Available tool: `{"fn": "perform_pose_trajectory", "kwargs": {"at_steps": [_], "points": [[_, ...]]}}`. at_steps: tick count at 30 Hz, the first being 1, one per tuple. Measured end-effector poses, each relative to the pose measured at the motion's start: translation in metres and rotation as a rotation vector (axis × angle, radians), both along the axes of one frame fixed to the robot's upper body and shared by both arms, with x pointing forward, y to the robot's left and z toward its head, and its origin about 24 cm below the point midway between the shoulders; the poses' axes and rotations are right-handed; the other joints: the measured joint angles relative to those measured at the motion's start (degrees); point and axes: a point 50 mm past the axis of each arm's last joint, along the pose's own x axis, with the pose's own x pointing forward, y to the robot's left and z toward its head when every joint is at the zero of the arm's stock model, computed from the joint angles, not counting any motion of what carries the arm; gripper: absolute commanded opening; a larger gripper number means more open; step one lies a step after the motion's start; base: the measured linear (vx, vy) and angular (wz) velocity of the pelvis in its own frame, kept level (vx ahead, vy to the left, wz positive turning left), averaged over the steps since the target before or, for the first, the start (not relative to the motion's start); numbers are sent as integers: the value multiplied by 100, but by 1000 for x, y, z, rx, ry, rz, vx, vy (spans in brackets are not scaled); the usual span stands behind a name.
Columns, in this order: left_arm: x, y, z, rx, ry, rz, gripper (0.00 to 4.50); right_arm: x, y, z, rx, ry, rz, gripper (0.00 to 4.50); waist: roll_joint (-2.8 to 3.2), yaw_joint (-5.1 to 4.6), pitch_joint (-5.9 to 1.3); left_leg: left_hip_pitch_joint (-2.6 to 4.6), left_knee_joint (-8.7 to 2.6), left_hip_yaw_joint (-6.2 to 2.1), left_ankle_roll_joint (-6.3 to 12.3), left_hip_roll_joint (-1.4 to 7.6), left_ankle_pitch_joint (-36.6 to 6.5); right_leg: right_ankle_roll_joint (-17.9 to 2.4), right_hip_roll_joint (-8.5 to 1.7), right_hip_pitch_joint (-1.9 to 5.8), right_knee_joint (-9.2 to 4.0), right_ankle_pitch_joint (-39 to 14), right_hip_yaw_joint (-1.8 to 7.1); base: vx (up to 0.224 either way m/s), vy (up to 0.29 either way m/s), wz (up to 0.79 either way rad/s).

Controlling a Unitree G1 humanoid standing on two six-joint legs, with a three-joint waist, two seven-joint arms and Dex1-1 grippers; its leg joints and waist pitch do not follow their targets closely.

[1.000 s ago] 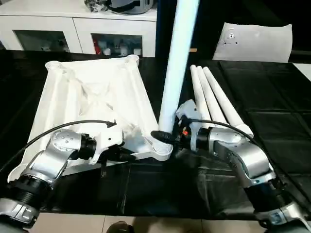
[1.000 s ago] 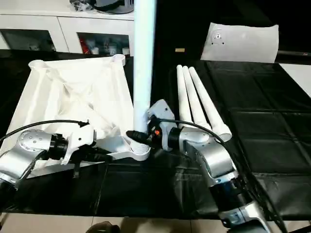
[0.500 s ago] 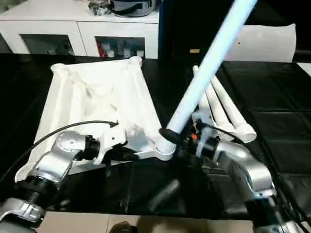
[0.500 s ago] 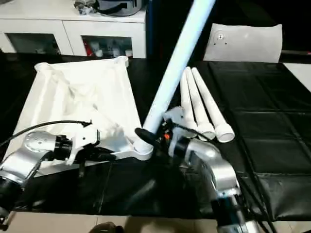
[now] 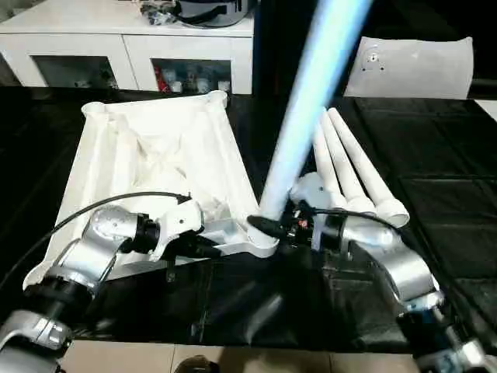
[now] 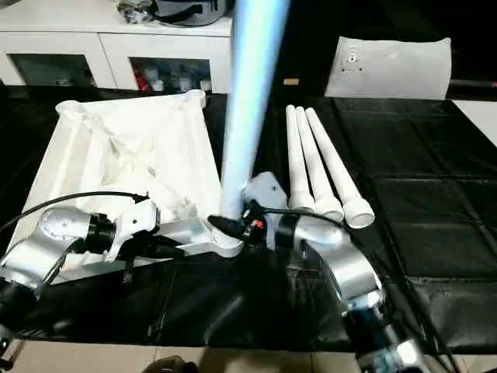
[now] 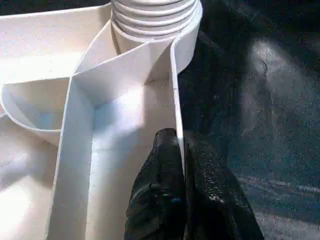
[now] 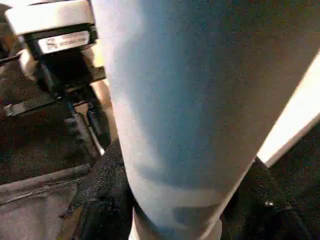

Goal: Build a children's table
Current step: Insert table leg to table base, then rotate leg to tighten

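The children's table top [image 5: 155,155] lies upside down on the black surface, ribbed underside up. One white leg [image 5: 311,101] stands in its near right corner socket [image 5: 262,241] and leans a little to the right. My right gripper [image 5: 269,225] is shut on this leg just above the socket, with a black finger [image 8: 102,200] on each side of it. My left gripper [image 5: 208,249] is shut on the top's thin near rim [image 7: 175,100], left of that socket; its fingers [image 7: 162,170] pinch the wall. Three more legs [image 5: 353,167] lie side by side to the right.
A white cabinet [image 5: 132,47] with glass doors stands behind the black-covered work surface [image 5: 443,210]. A white sheet [image 5: 415,66] leans at the back right. A black cable [image 5: 116,203] arcs over my left forearm.
The held leg stood nearly upright, swung far to the right, and has come back to a slight lean. The left gripper has kept its pinch on the rim.
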Motion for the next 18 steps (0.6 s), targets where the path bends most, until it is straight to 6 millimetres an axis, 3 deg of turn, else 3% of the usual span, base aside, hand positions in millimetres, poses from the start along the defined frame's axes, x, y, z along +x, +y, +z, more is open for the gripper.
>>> {"fn": "perform_pose_trajectory", "kwargs": {"at_steps": [7,18], "points": [[0,3,4,56,6,-91,0,-7,2,-3,-14,34,131,189,-78,-43,-66,1,-23,1,9,0,-6,4,3,12,-43,-6,-3,0,0,0],[-1,12,3,74,-2,-60,0,-4,14,-4,17,36,141,189,-84,-125,-89,24,-35,6,11,2,-9,2,4,13,-42,-7,-2,0,0,0]]}}
